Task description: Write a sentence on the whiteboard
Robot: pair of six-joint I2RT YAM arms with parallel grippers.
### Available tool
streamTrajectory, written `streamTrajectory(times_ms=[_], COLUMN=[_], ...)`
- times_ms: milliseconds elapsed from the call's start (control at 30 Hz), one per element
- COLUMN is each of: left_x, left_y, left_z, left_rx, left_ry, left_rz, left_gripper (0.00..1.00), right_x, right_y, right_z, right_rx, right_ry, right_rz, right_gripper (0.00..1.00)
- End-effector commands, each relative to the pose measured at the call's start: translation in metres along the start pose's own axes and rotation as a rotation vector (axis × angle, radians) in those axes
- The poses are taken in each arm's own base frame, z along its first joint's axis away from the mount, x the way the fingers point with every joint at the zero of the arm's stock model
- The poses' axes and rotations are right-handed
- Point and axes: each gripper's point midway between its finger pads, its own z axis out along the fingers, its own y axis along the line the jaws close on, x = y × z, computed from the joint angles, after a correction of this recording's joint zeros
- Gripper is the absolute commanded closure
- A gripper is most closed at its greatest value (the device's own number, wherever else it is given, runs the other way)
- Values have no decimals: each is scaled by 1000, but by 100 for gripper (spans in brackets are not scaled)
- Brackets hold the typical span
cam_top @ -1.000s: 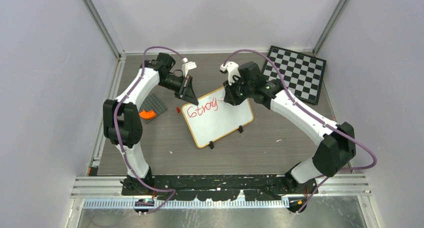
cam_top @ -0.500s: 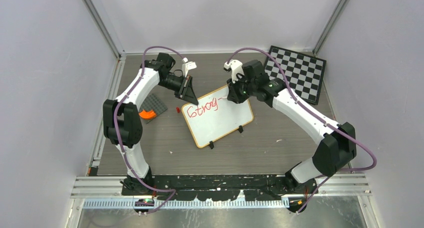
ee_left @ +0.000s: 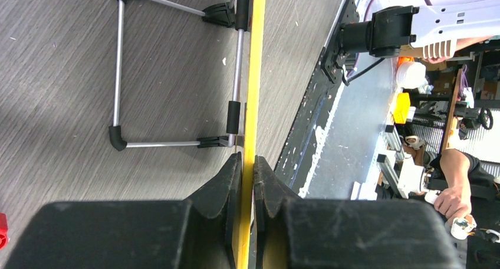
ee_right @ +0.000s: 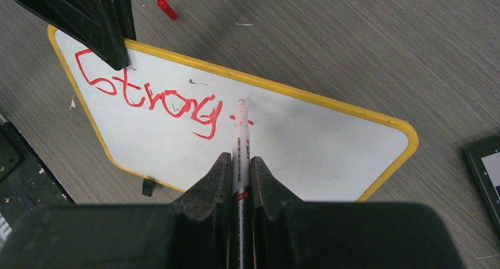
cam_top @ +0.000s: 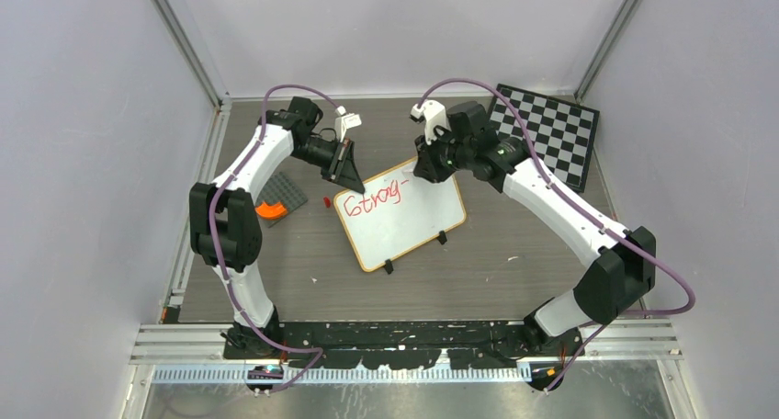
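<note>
Right wrist: right tool [ee_right: 239, 160] clamps marker [ee_right: 240, 127] over whiteboard [ee_right: 306, 139] (sentence [ee_right: 153, 101] reads "Strong").

Your top view is evenly lit from above: the whiteboard [cam_top: 409, 221] reads clean white with no glare, and the arms cast only faint shadows on the surface [cam_top: 514, 281] around it. From the right wrist, the whiteboard is sharp, with a soft grey shade beside the marker [ee_right: 240, 139] tip; the right fingers [ee_right: 209, 183] below it are dark and blurred. From the left wrist, the whiteboard's edge is crisp, and the left fingers [ee_left: 224, 186] against it are nearly black.
</note>
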Motion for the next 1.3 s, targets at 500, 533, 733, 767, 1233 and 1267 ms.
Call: streamTrajectory(times_ms=[500, 533, 733, 767, 1233, 1267], left_x=[5, 5, 4, 4, 4, 4], left_y=[4, 4, 3, 2, 1, 1], left_z=[3, 3, 2, 2, 1, 1], left_rx=[-31, -32, -32, -32, -32, -33], left_ry=[36, 35, 33, 33, 32, 32], left_rz=[-12, -12, -11, -8, -8, -6], left_gripper=[100, 100, 100, 100, 100, 100], right_x=[17, 19, 27, 26, -23, -23], right_y=[1, 3, 3, 3, -3, -4], right_z=[6, 5, 2, 1, -14, -13], right_rx=[-3, -6, -1, 4, 38, 41], right_ry=[15, 17, 36, 35, -49, -47], right_rz=[-10, -9, -18, -24, -76, -77], right_gripper=[100, 100, 100, 100, 100, 100])
